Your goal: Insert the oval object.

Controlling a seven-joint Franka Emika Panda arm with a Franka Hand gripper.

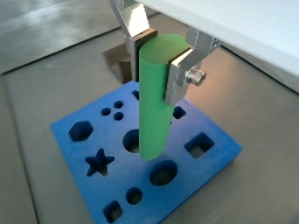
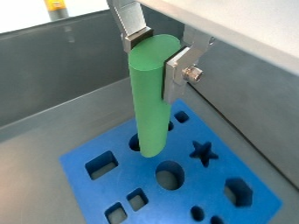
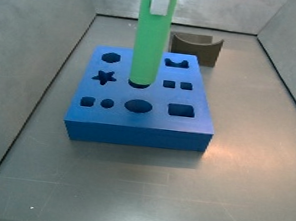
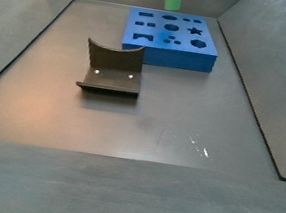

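Rod (image 1: 156,96): smooth bright green oval, upright | gripper (image 1: 163,59) jaws clamp its top

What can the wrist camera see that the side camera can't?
Only a wrist view shows both of the tool's silver fingers: they clamp the top of the green rod.

Only a side view shows the whole dark curved piece, standing apart from the block on the floor.

Both show the rod upright with its lower end at a hole in the blue block, among the other shaped holes.
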